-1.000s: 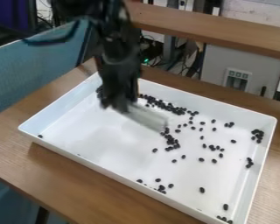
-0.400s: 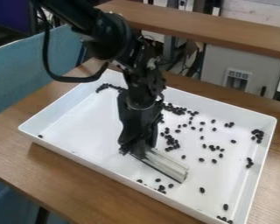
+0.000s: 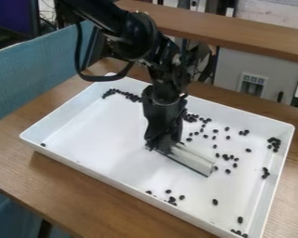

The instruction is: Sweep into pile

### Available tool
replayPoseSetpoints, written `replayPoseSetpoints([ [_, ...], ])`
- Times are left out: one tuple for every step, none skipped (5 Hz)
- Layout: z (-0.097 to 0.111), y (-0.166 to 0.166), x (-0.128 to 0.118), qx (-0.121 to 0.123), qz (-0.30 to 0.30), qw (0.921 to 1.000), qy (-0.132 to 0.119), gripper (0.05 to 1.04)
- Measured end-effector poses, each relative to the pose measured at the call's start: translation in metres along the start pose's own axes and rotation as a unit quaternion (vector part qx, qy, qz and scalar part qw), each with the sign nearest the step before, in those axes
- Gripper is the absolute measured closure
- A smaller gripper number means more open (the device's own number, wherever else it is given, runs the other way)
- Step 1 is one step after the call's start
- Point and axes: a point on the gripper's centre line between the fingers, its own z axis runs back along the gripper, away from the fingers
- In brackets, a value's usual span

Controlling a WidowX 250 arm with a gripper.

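Over the middle of the white tray (image 3: 83,165) hangs the black gripper (image 3: 165,148), pointing down and shut on a pale, straight-edged sweeper (image 3: 192,160). The sweeper slants down to the right, low over or touching the tray floor; which of the two I cannot tell. Dark beans (image 3: 191,117) lie along the back side, partly hidden behind the arm. More beans (image 3: 226,157) are scattered just right of the sweeper, with small clusters by the right wall (image 3: 274,143). Several beans (image 3: 171,200) sit near the front wall, and a single bean (image 3: 43,144) rests in the left corner.
The tray's raised walls surround the gripper. It stands on a wooden table (image 3: 64,190), with a blue mesh chair back (image 3: 33,76) at the left. A wooden shelf (image 3: 220,28) and a grey cabinet (image 3: 257,69) are behind.
The gripper and sweeper came from the back toward the front of the tray, then shifted right and slightly back. The beans seen just right of the gripper before are now hidden or displaced.
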Motion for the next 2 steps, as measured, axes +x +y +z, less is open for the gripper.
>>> replayPoseSetpoints([
  [-0.005, -0.023, 0.004, -0.009, -0.006, 0.9999, -0.007, 0.717],
  [-0.011, -0.052, 0.007, -0.014, -0.008, 0.9998, -0.009, 0.717],
])
